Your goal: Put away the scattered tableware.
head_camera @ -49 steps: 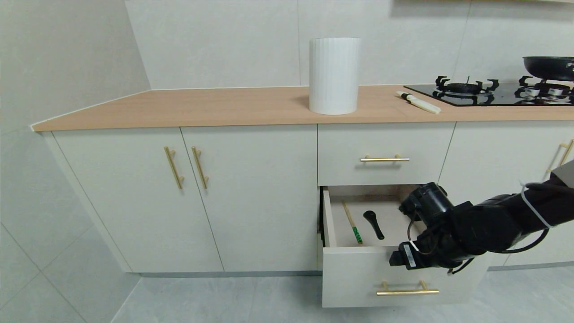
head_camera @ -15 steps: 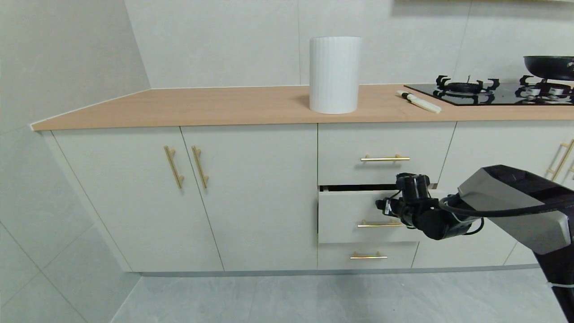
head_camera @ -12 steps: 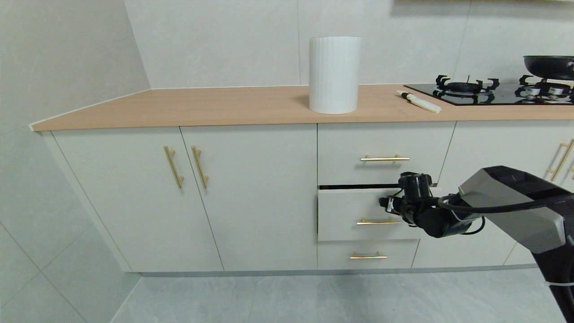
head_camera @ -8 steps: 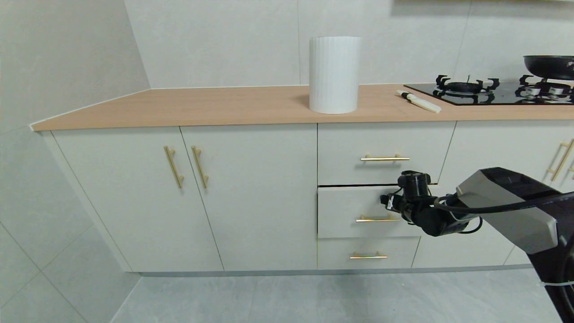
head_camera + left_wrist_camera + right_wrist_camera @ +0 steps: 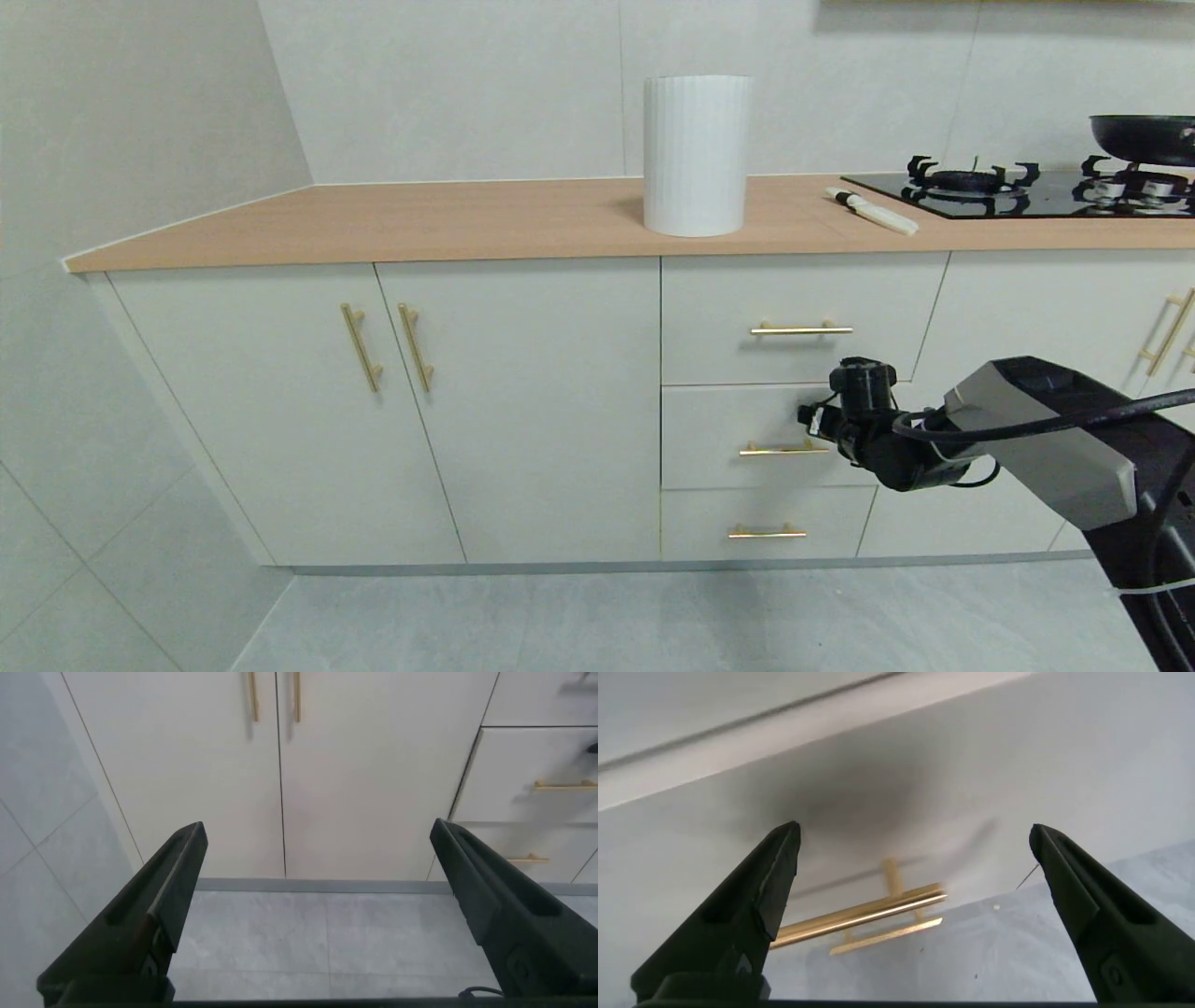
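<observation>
The middle drawer [image 5: 719, 434] stands almost shut, slightly out from the cabinet front, its gold handle [image 5: 784, 450] level. My right gripper [image 5: 814, 420] is against the drawer front just above the handle's right end. In the right wrist view the right gripper [image 5: 913, 845] is open, with nothing between its fingers [image 5: 766, 896], and the gold handle [image 5: 864, 919] lies close ahead. A white-handled utensil [image 5: 870, 211] lies on the wooden counter [image 5: 420, 224]. My left gripper [image 5: 318, 840] is open and holds nothing, low before the cabinet doors [image 5: 280, 756].
A tall white ribbed canister [image 5: 695, 154] stands on the counter above the drawers. A gas hob [image 5: 1018, 191] with a black pan [image 5: 1144, 138] is at the right. Drawers sit above [image 5: 801, 317] and below [image 5: 766, 523]. Grey tiled floor [image 5: 560, 625] spreads below.
The drawer, open 3.3 s ago with chopsticks and a black spoon inside, has slid almost shut. My right gripper moved toward the cabinet with the drawer front.
</observation>
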Tool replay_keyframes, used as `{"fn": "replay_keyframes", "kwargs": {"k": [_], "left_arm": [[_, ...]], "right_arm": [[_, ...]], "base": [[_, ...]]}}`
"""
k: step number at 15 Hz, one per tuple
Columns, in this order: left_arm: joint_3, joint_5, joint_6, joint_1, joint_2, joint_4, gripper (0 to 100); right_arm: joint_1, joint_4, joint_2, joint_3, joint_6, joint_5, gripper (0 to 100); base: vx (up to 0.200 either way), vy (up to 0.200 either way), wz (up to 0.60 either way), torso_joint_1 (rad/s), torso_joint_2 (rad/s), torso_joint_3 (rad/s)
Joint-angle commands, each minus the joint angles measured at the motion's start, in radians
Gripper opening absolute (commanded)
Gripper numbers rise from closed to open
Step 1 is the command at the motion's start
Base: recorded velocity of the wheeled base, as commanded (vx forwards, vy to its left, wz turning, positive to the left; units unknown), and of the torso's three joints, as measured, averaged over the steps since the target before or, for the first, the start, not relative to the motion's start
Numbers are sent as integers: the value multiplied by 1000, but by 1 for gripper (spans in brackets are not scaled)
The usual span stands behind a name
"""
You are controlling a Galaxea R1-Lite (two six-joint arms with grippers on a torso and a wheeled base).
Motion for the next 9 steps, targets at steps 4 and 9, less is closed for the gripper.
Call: {"fn": "replay_keyframes", "kwargs": {"k": [4,9], "left_arm": [[0,0,0,-1,0,0,100],[0,0,0,1,0,0,100]], "right_arm": [[-7,0,36,-52,8,-21,100],[-7,-1,41,-68,25,-29,100]], "base": [[0,0,0,0,0,0],[0,0,0,0,0,0]]}}
